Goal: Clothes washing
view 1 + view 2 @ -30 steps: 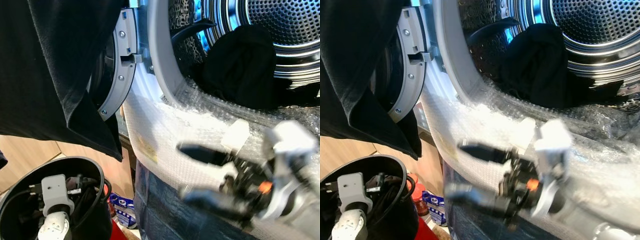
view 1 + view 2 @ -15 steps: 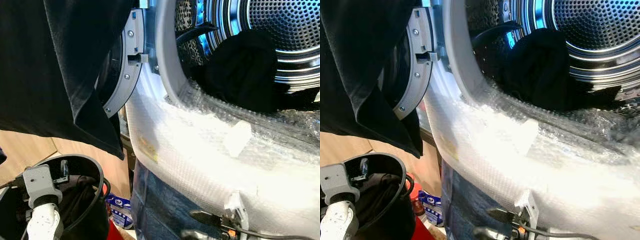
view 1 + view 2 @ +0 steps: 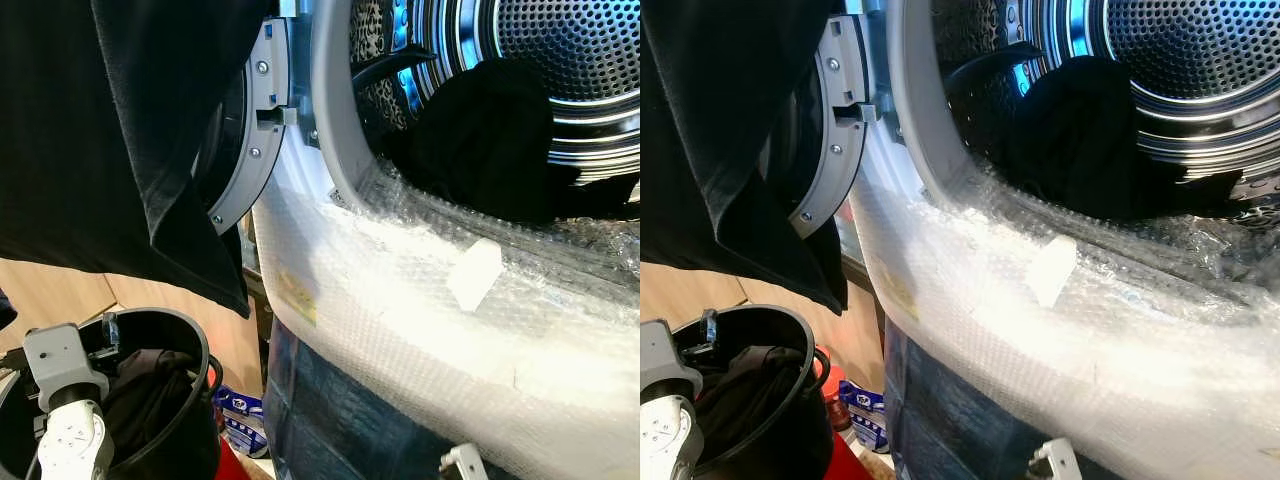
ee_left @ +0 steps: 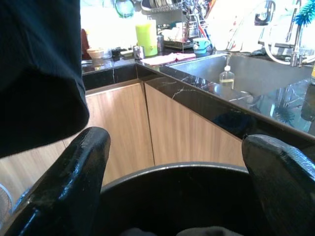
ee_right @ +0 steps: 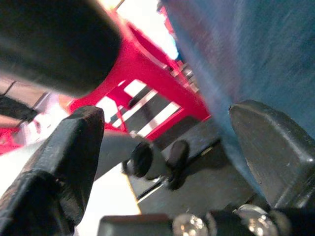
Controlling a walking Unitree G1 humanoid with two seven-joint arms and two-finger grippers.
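Dropped out of the head views since a second ago: right arm, then stretched across the bubble-wrapped front, now sunk below it, with just a pale corner of its wrist point(image 3: 463, 462) left at the bottom edge. Left arm shifted leftward over the bucket in the same span.

Nearest, left end effector point(image 4: 177, 191) hovering over the black bucket point(image 3: 195, 345), fingers point(image 4: 74, 182) spread wide apart, gripping nothing, rim of the bucket between them. Dark clothing point(image 3: 150, 395) bundled inside the bucket. Right end effector point(image 5: 162, 147) low beside the blue panel point(image 3: 330, 420) under the machine, fingers likewise apart and empty, red frame point(image 5: 147, 73) beyond them.

Higher up on the robot's left, a black garment point(image 3: 110, 140) hanging in front of the open washer door point(image 3: 250, 120), covering most of it.

Further on, washing machine front wrapped in bubble wrap point(image 3: 400, 310), a white tape patch point(image 3: 473, 274) stuck on it near the opening.

Farthest, perforated steel drum point(image 3: 560, 60), with a black clothing item point(image 3: 485, 135) lying inside just behind the grey door seal.

Kitchen counter point(image 4: 206, 93) with sink and dish soap in the left wrist view's background.
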